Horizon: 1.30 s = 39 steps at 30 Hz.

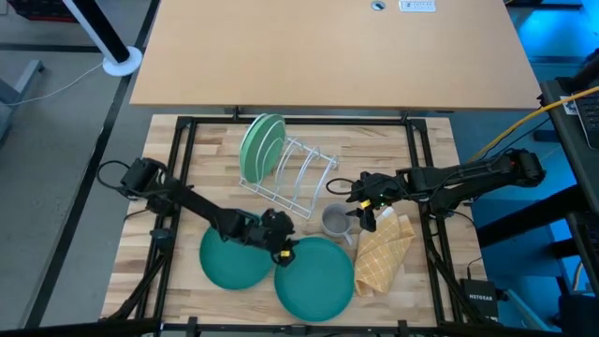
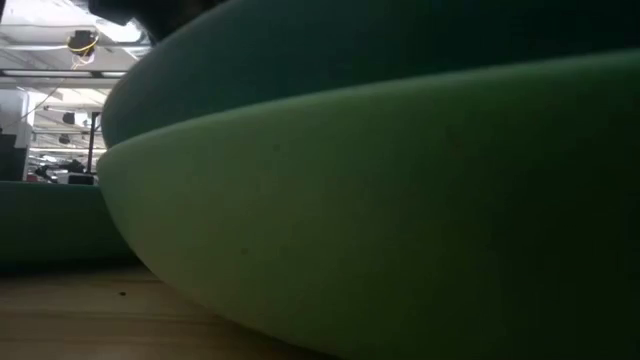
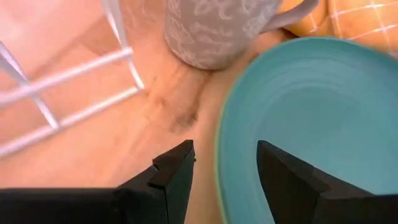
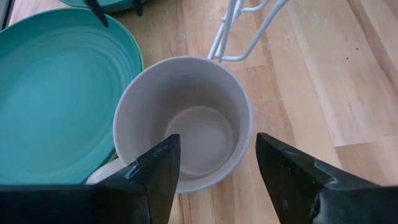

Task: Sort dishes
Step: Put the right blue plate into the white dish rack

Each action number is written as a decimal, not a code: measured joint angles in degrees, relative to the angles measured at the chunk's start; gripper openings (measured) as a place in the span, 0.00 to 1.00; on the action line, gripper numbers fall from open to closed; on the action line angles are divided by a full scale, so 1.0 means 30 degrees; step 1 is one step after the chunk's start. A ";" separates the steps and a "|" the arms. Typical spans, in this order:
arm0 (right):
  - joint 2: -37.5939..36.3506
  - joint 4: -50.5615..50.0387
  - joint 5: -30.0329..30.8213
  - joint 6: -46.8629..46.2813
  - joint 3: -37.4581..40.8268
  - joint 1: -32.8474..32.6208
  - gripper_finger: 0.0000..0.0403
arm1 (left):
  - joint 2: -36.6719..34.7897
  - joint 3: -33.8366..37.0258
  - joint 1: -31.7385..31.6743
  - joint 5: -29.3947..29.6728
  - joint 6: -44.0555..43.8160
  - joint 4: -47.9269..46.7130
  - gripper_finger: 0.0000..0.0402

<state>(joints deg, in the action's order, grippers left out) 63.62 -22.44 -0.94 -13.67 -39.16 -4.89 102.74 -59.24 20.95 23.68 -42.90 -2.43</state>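
Teal plate (image 3: 311, 118) rim sits between left tool (image 3: 224, 171) fingers (spread).

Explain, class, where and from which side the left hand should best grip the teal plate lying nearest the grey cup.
Probably the rim. The teal plate lies flat on the table, so only its raised edge offers a grip. The left hand is open, already straddling the rim on the side facing the other flat plate, one finger over the plate, one outside.

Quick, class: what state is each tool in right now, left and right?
Left tool: open, straddling the teal plate rim.
Right tool: open, above the grey cup, holding nothing.
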 joint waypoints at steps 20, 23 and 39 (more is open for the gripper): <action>-0.0001 -0.0007 0.0158 0.0139 0.0000 0.0000 0.53 | 0.0466 0.0000 -0.0268 -0.2635 0.1524 -0.0893 0.41; 0.0001 -0.0013 0.0162 0.0139 0.0002 0.0000 0.53 | 0.0459 0.0000 -0.0265 -0.2886 0.1524 -0.0855 0.41; 0.0001 -0.0007 0.0160 0.0139 0.0001 0.0000 0.53 | 0.0461 0.0000 -0.0290 -0.3780 0.1961 -0.0987 0.41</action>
<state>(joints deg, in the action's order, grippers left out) 63.62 -22.46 -0.46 -13.26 -39.15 -4.89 104.12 -59.24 20.08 12.34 -37.01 -5.39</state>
